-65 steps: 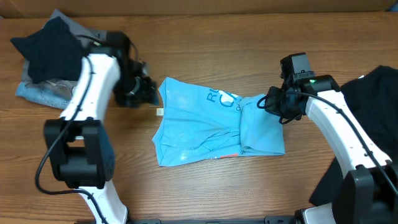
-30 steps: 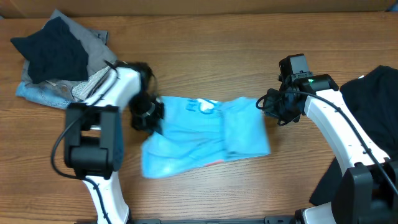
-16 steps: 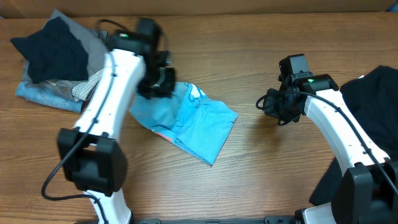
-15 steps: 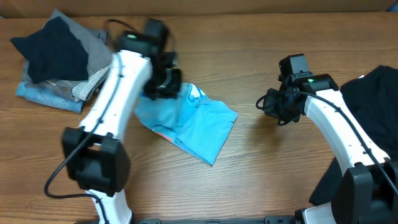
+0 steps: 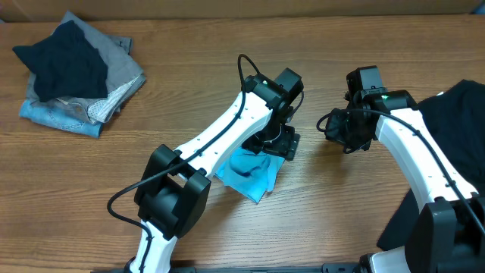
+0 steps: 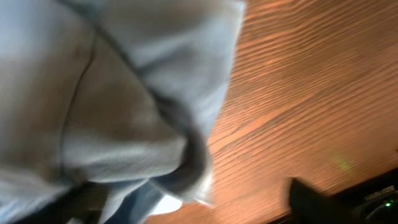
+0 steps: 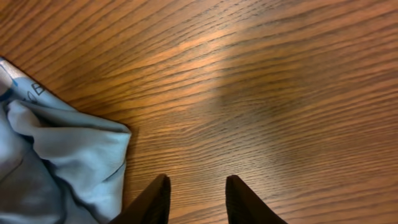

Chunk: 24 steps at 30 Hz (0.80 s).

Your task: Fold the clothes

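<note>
The light blue T-shirt [image 5: 246, 173] lies bunched in a small heap on the wooden table [image 5: 364, 212], just left of centre. My left gripper [image 5: 279, 144] hangs over the heap's upper right edge. In the left wrist view, blurred blue fabric [image 6: 112, 93] fills the left, and the left gripper [image 6: 196, 194] stands open, with the cloth's hem draped near its left finger. My right gripper [image 5: 339, 130] hovers to the right of the shirt. In the right wrist view it [image 7: 196, 194] is open over bare wood, and the shirt's corner [image 7: 56, 162] lies to its left, apart from it.
A pile of dark, grey and blue clothes [image 5: 68, 72] sits at the back left corner. A black garment [image 5: 455, 114] lies at the right edge, behind the right arm. The left arm stretches diagonally from the front across the table's middle.
My left arm swung from the back left to the centre, dragging the blue shirt right into a tighter heap, and its jaws opened. The right jaws spread slightly; that arm barely moved.
</note>
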Tool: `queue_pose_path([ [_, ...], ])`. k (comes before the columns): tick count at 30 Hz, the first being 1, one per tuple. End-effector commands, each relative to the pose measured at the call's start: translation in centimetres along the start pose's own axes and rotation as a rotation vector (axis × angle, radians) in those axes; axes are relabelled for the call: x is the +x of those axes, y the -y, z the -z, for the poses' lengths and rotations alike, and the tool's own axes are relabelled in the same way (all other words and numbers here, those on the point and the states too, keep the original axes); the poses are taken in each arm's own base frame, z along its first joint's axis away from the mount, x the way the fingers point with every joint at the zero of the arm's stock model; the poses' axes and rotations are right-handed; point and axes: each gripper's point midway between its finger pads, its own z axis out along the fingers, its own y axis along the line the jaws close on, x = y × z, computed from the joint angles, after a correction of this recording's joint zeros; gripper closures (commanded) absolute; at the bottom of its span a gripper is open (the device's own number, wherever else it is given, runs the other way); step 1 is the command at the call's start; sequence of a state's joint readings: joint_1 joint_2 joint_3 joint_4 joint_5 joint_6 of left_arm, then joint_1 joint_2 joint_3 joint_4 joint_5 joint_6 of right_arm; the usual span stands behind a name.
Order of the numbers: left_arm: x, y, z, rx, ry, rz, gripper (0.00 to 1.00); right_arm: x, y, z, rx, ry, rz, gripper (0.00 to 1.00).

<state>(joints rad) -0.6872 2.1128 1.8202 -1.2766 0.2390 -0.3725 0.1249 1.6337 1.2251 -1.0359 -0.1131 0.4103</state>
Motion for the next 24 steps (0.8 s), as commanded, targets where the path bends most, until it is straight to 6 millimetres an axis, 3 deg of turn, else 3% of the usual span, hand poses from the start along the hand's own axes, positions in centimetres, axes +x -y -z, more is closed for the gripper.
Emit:
queue_pose_path([
  [1,-1.1,-2.7,2.5,-0.081,0.039,0.073,0.00,-0.2,-1.0,0.3,-0.053,-0.002,0.042,0.65],
  [6,-1.9,-8.4,8.4,-0.283,0.114,0.150,0.00,-0.3,-1.7,0.4,-0.092,-0.004,0.056,0.64],
  [9,-2.6,-11.2,9.9,-0.290,0.129,0.167,0.00,-0.3,-1.7,0.4,-0.091,-0.003,0.056,0.64],
  [10,-2.6,-12.2,9.8,-0.277,0.116,0.182,0.04,-0.2,-1.7,0.4,-0.091,-0.004,0.056,0.64],
  [11,-2.6,-13.0,9.5,-0.269,0.104,0.194,0.19,-0.2,-1.7,0.4,-0.091,-0.004,0.056,0.64],
  [13,-2.5,-14.7,8.6,-0.248,0.073,0.238,0.36,-0.2,-1.7,0.4,-0.091,-0.005,0.055,0.64],
  [14,-2.4,-15.0,7.9,-0.218,0.056,0.247,0.35,-0.2,-1.7,0.4,-0.091,-0.005,0.056,0.64],
  [16,-2.3,-14.6,6.2,-0.101,0.021,0.227,0.11,-0.2,-1.7,0.4,-0.090,-0.005,0.056,0.64],
  [19,-2.5,-13.8,4.2,0.037,0.006,0.196,0.07,-0.3,-1.7,0.4,-0.091,-0.004,0.056,0.64],
  [21,-2.7,-12.8,2.9,0.135,0.006,0.170,0.16,-0.3,-1.7,0.4,-0.090,-0.004,0.056,0.63],
  [24,-2.5,-11.0,1.8,0.255,-0.005,0.124,0.41,-0.2,-1.7,0.4,-0.090,-0.004,0.056,0.63],
])
